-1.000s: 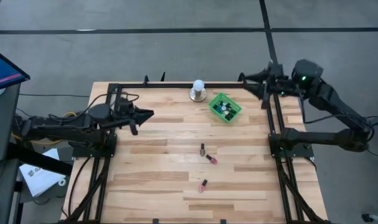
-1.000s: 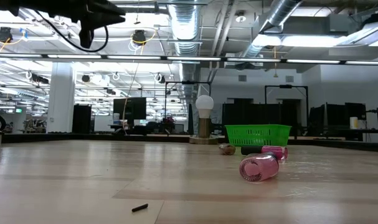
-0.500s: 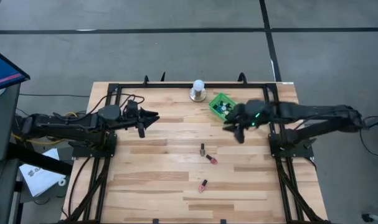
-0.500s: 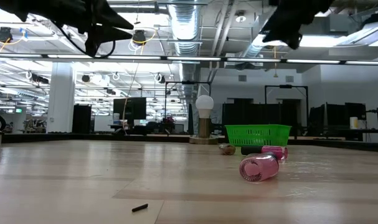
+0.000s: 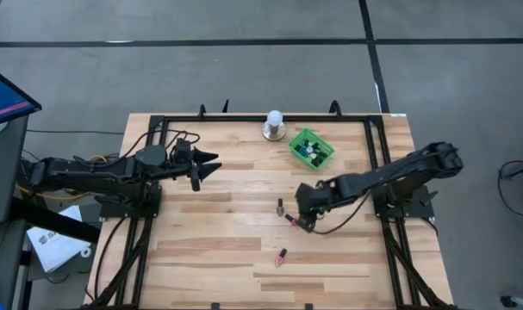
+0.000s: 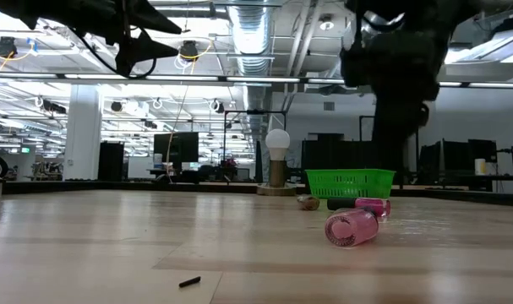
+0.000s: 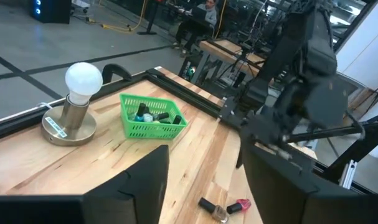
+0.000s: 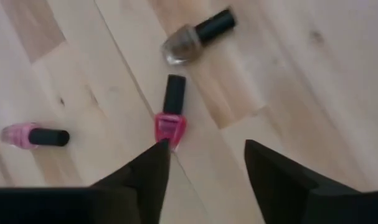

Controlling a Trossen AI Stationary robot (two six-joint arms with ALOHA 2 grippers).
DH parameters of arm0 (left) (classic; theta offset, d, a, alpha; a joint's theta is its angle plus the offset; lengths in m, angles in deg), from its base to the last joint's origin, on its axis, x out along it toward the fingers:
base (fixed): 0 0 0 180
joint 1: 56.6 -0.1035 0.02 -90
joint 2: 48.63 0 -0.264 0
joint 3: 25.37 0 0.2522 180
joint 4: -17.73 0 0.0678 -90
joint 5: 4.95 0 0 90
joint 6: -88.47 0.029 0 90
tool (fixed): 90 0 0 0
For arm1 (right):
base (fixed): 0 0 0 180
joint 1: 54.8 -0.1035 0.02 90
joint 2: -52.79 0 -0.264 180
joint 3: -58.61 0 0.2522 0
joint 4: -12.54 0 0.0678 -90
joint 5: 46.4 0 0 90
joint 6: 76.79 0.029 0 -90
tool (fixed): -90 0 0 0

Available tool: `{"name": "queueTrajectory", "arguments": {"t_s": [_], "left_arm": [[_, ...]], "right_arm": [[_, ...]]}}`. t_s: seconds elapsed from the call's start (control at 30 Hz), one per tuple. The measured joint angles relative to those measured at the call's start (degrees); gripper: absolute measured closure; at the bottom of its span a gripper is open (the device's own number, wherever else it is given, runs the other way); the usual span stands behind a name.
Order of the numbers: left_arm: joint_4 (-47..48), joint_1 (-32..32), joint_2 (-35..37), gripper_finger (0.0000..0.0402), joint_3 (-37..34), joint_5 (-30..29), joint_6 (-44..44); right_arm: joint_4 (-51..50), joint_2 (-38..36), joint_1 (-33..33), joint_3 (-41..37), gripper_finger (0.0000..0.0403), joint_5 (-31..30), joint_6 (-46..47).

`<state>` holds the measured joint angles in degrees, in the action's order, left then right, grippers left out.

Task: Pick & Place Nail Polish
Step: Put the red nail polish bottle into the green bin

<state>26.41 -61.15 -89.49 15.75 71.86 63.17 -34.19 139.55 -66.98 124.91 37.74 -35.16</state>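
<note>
Right gripper (image 5: 306,220) hovers mid-frame, jaws spread and empty, over the red dark-capped nail polish bottle (image 8: 170,122) lying on the wooden table (image 5: 227,250). Next: descend, straddle, clamp. Left gripper (image 5: 211,161) waits centre-left, jaws parted.

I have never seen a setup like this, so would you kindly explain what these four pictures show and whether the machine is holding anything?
This is a two-armed robot at a wooden table. One picture looks straight down, one looks level across the tabletop, and two come from cameras on the arms' wrists. Three nail polish bottles lie loose on the wood: a brownish bottle, a red bottle and a pink bottle. More sit in the green basket, beside a white-domed lamp. The right gripper, fingers apart, hangs over the red bottle, which shows just ahead of its fingers in the right wrist picture. The left gripper waits open near the table's left side. Neither holds anything.
</note>
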Motion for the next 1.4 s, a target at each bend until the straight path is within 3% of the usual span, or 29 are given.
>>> {"name": "queueTrajectory", "arguments": {"t_s": [0.2,0.47,0.63,0.77,0.97,1.03,1.3,1.4], "left_arm": [[0.01,0.0,0.0,0.0178,0.0,0.0,0.0],[0.22,0.0,0.0,0.0163,0.0,0.0,0.0],[0.35,-0.02,0.0,0.0165,0.0,1.69,0.01],[0.38,-0.02,0.0,0.017,0.0,3.82,0.02],[0.39,-0.02,0.0,0.0176,0.0,4.09,0.02],[0.39,-0.02,0.0,0.0176,0.0,4.09,0.02],[0.39,-0.02,0.0,0.0178,0.0,4.09,0.0],[0.39,-0.02,0.0,0.0179,0.0,4.09,0.02]], "right_arm": [[-0.34,9.28,-1.6,5.87,0.0165,-0.1,0.82],[-4.55,20.91,-2.06,12.16,0.0176,-0.12,-1.42],[-5.67,24.32,-2.13,14.05,0.0185,0.64,-1.57],[-6.19,24.59,-2.1,14.27,0.0229,1.09,-1.54],[-7.5,24.62,-2.06,14.32,0.0365,1.54,-1.69],[-7.15,24.65,-2.14,14.31,0.0392,1.65,-3.0],[-8.58,24.87,-2.12,15.84,0.04,1.7,-7.75],[-10.52,24.39,-1.88,16.91,0.0385,1.63,-9.21]]}}
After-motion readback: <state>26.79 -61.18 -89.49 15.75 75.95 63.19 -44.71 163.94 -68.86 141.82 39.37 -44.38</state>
